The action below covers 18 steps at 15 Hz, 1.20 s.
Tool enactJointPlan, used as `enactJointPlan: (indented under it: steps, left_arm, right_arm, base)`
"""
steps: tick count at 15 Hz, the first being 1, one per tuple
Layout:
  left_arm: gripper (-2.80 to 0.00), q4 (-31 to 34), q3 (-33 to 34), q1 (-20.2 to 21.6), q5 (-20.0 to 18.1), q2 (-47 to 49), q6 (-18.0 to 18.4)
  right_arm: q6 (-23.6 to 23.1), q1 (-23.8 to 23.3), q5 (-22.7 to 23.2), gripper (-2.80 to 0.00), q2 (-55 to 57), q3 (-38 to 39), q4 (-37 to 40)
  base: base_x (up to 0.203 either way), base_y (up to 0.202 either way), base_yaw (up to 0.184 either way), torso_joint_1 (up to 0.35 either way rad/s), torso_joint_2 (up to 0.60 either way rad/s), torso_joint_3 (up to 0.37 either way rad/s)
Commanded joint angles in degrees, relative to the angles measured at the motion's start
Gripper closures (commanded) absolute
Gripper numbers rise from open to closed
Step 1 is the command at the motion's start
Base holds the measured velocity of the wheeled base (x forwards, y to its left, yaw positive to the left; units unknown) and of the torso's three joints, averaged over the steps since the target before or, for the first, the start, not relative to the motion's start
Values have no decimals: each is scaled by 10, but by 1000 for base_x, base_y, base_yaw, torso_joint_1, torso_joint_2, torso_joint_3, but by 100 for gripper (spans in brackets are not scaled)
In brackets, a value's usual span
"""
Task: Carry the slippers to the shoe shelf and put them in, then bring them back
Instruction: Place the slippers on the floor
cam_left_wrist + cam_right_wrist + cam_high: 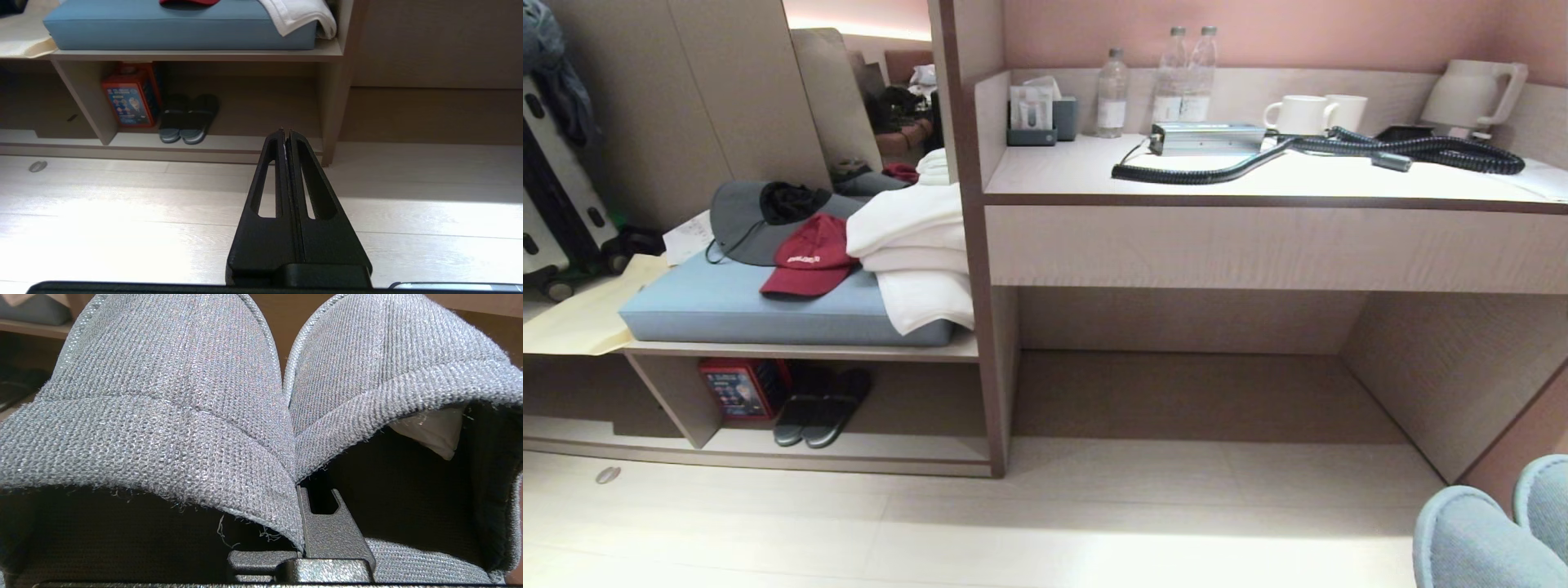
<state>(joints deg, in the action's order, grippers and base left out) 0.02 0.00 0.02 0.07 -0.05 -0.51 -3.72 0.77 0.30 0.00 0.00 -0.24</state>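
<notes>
Grey knit slippers (163,396) in your right claw (300,486)
Closed-toe pair, side by side, clamped tight by their inner edges. Your left claw (286,131) is closed and empty above the floor.

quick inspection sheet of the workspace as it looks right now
surface: pale plank floor, lit by glare
job's things: grey knit slippers held low on the right; shoe shelf ahead on the left
clutter: dark slides and red box in the shelf; red cap, white towels on blue cushion
grippers: left pincer shut, empty, over floor; right pincer shut on the slippers
cables: black coiled cord on desk counter
surroundings: suitcase far left
</notes>
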Motion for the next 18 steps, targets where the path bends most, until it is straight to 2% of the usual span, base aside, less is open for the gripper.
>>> enactJointPlan:
  steps: [1, 10, 18]
  left_arm:
    - [0, 0, 1, 0, 0, 0, 0]
    - [0, 0, 1, 0, 0, 0, 0]
    - [0, 0, 1, 1, 0, 0, 0]
  right_arm:
    - [-1, 0, 0, 0, 1, 0, 0]
    - [-1, 1, 0, 0, 1, 0, 0]
    - [0, 0, 0, 0, 0, 0, 0]
  base:
    - [0, -200, 4, 3, 2, 2]
    - [0, -190, 2, 2, 2, 2]
    - [0, -9, 0, 2, 1, -31]
